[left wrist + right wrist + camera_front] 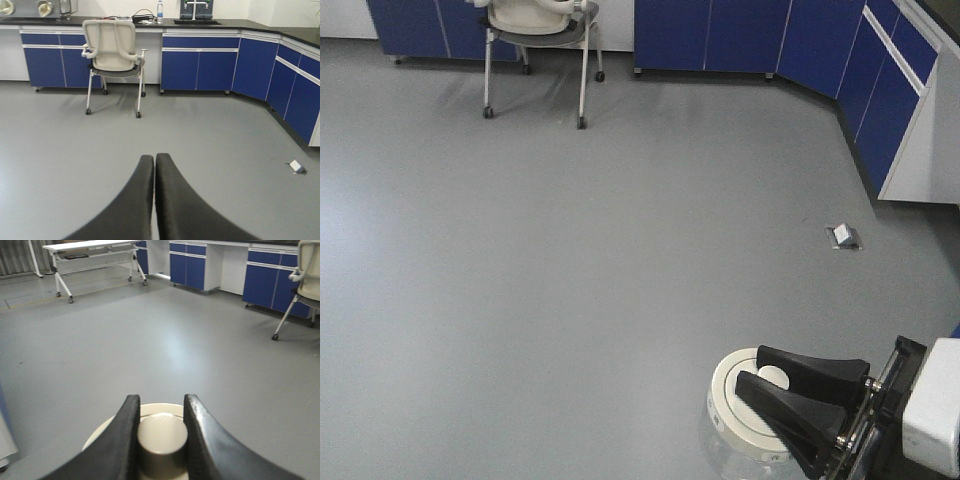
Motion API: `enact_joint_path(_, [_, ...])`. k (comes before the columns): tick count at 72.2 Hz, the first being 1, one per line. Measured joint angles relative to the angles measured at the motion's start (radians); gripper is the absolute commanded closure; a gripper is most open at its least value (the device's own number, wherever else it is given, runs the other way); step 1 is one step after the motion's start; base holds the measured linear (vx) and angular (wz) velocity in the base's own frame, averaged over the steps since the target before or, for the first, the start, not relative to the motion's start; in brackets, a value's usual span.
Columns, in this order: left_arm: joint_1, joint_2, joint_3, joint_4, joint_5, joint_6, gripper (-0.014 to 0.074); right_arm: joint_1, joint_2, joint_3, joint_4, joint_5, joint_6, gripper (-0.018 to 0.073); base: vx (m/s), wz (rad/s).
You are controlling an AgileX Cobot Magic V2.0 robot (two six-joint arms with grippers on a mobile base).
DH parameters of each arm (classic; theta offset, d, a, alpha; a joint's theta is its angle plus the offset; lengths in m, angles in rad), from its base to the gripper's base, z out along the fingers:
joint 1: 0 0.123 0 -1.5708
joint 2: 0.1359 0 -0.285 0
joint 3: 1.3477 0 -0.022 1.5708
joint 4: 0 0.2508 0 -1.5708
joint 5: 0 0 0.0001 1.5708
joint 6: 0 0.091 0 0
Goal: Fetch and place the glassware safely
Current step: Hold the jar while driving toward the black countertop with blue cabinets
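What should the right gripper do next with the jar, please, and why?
Probably carry it slowly toward the counter: the right gripper pinches only the lid knob, and the jar hangs over bare floor, with nothing beneath to rest on.

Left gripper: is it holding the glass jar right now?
No, the left gripper has its two black fingers closed against each other with nothing between them.

R hand (752, 367): blk curved fingers (810, 372), white wrist housing (935, 400) | L hand (154, 159): blk
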State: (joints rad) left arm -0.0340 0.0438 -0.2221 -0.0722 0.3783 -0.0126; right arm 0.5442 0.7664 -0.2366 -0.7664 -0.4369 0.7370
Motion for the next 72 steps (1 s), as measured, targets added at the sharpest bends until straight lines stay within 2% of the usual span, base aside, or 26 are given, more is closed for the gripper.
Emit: enact_joint_path(72, [0.0,0.0,0.0,0.0,0.001,0.0,0.0603,0.0,0.0,0.0,0.0,0.001,0.0,0.056,0.66,-0.06])
